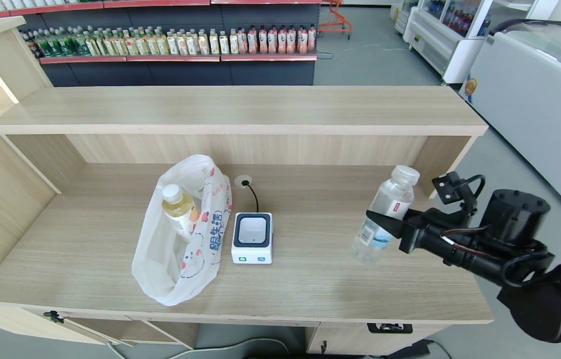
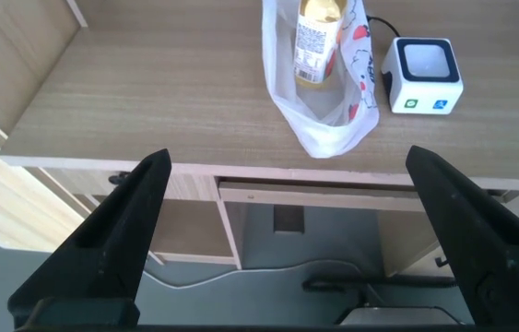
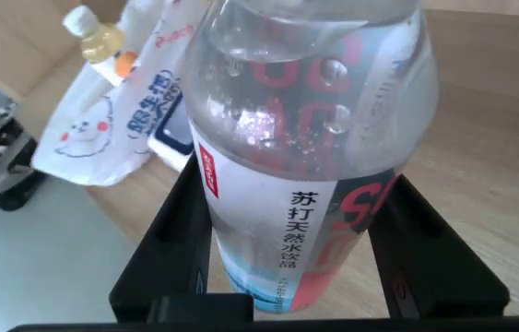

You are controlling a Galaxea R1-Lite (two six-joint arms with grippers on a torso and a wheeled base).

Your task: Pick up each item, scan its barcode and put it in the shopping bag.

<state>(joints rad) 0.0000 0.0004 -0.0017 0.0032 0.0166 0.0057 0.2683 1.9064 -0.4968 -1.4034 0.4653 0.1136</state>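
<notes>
My right gripper (image 1: 385, 222) is shut on a clear water bottle (image 1: 384, 220) with a white cap, held tilted above the right part of the counter; the bottle (image 3: 310, 148) stands between the black fingers (image 3: 162, 244). The white barcode scanner (image 1: 252, 237) sits mid-counter, left of the bottle. A white printed shopping bag (image 1: 181, 234) lies left of the scanner with a yellow drink bottle (image 1: 178, 205) inside it. My left gripper (image 2: 291, 240) hangs open higher than the counter top, with the bag (image 2: 328, 88) and scanner (image 2: 425, 74) beyond it.
The wooden counter (image 1: 310, 284) has a raised back ledge (image 1: 235, 107) and side walls. The scanner's cable runs to a hole (image 1: 243, 180) in the counter. Shelves of bottled drinks (image 1: 171, 42) and freezers (image 1: 534, 85) stand in the shop behind.
</notes>
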